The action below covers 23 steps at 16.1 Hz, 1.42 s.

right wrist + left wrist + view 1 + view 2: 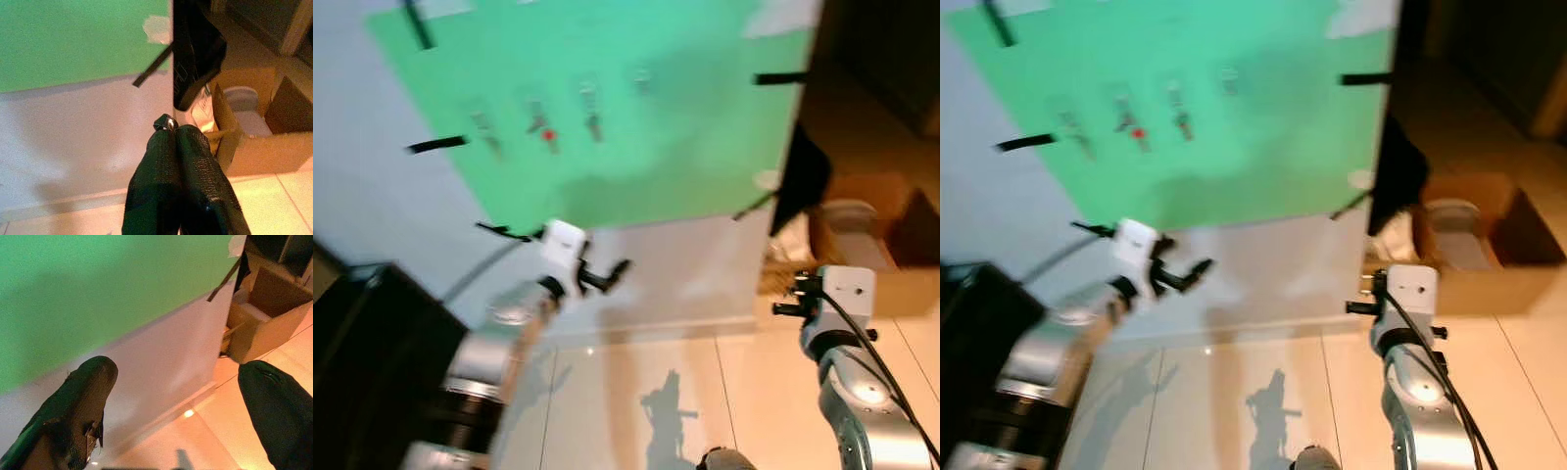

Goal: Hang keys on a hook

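Note:
A green sheet (pixel 685 127) is taped to the pale wall, and a row of small metal hooks (pixel 590 106) runs across it. One hook carries something with a red spot (pixel 548 135). My left gripper (pixel 605 269) is raised below the sheet's lower edge; it is open, and its fingers (pixel 83 401) stand wide apart with nothing between them. Lower and to the right, my right gripper (pixel 785 294) points at the wall. It is shut, with a small shiny key ring (pixel 165 122) pinched at its fingertips. The blur hides the rest of the keys.
A black bag (pixel 803 176) hangs at the sheet's right edge. On the floor below it is an open cardboard box (pixel 891 245) with a white container (pixel 847 215) inside. A black cabinet (pixel 362 362) stands at my left. Glossy floor tiles (pixel 705 392) lie ahead.

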Motion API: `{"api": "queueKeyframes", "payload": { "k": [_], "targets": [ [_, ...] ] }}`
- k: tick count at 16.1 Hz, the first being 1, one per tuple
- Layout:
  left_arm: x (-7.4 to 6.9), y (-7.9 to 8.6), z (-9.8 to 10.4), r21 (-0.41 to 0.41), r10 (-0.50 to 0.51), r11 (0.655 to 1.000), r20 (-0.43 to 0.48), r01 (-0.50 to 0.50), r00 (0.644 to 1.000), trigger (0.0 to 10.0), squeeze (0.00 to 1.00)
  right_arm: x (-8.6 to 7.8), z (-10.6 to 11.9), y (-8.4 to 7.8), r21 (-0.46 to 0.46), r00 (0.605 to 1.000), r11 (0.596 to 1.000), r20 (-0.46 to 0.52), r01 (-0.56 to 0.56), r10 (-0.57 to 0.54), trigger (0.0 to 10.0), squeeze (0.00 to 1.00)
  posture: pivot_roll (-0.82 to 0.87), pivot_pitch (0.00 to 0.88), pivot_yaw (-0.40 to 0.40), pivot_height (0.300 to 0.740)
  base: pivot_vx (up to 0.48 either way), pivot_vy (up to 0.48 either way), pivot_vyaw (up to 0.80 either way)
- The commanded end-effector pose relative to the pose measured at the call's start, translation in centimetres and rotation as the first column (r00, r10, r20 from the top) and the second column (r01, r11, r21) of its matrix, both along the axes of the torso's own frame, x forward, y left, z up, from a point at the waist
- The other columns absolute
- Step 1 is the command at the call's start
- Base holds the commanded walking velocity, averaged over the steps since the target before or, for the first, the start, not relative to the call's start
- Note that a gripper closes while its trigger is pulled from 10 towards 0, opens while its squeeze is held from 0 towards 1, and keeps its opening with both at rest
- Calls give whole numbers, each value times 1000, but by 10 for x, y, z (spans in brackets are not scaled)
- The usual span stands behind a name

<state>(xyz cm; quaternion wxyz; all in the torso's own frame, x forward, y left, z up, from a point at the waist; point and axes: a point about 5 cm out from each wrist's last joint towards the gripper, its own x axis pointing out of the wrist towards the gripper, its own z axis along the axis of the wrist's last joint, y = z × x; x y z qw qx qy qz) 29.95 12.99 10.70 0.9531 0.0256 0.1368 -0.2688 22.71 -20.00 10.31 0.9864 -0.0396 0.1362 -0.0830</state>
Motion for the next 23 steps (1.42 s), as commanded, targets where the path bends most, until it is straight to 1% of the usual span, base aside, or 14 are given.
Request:
{"api": "queueKeyframes", "payload": {
  "k": [1, 2, 4, 5, 6, 9, 11, 13, 14, 16, 19, 20, 22, 23],
  "targets": [
    [1, 9, 6, 2, 7, 1000, 15, -7, 1000, 10000, 0, 2, 4, 4, 4, 1000, 1000, 18, -6, 6, 10000, 0, -206, 0, 204, 740, 0, 0, -800],
    [3, 24, 21, -43, -2, 999, 61, 5, 998, 10000, 0, 1, 7, 5, 22, 999, 1000, 39, -8, 7, 10000, 0, -188, 0, 195, 740, 0, 0, -800],
    [4, 34, 30, -48, -3, 999, 93, 7, 996, 10000, 0, 3, 11, 9, 36, 997, 998, 59, -43, 41, 10000, 0, -169, 0, 171, 740, 0, 0, -800],
    [8, 48, 35, -15, 80, 997, 133, -78, 988, 10000, 0, 9, 17, 17, 62, 989, 991, 95, -120, 114, 10000, 0, -139, 0, 129, 740, 0, 0, 0],
    [9, 52, 38, -13, 119, 993, 151, -118, 981, 10000, 0, 12, 19, 22, 86, 983, 984, 113, -157, 147, 10000, 0, -128, 0, 118, 740, 0, 0, 0],
    [7, 45, 46, 4, 135, 990, 210, -139, 968, 10000, 0, 26, 29, 32, 110, 965, 968, 159, -225, 206, 10000, 0, -91, 0, 76, 740, 0, 0, 0],
    [8, 36, 52, 18, 117, 992, 259, -126, 959, 10000, 0, 37, 48, 49, 152, 920, 923, 232, -354, 315, 10000, 0, -82, 0, 62, 740, 0, 0, 0],
    [15, 24, 63, 12, 62, 998, 290, -69, 955, 10000, 0, 48, 65, 59, 182, 874, 874, 292, -450, 389, 10000, 0, -61, 0, 39, 740, 0, 0, 0],
    [15, 18, 69, 26, -6, 1000, 307, -2, 952, 10000, 0, 51, 72, 61, 209, 860, 857, 324, -472, 394, 10000, 0, -60, 0, 37, 740, 0, 0, 0],
    [8, 10, 68, 36, -149, 989, 267, 144, 952, 10000, 0, 49, 85, 65, 237, 809, 799, 385, -552, 444, 10000, 0, -80, 0, 51, 740, 0, 0, 0],
    [6, 5, 69, 45, -219, 976, 284, 215, 933, 10000, 0, 45, 99, 66, 244, 767, 757, 430, -606, 476, 10000, 0, -93, 0, 59, 740, 0, 0, 0],
    [6, 3, 71, 58, -227, 974, 306, 220, 925, 10000, 0, 44, 104, 64, 256, 760, 748, 450, -613, 469, 10000, 0, -95, 0, 61, 740, 0, 0, 0],
    [7, 3, 70, 45, -214, 977, 294, 210, 932, 10000, 0, 43, 107, 63, 262, 755, 741, 460, -618, 467, 10000, 0, -102, 0, 67, 740, 0, 0, 0],
    [8, 5, 70, 30, -158, 987, 303, 156, 940, 10000, 0, 41, 106, 60, 266, 766, 750, 452, -606, 458, 10000, 0, -97, 0, 62, 740, 0, 0, 0]
  ]
}}
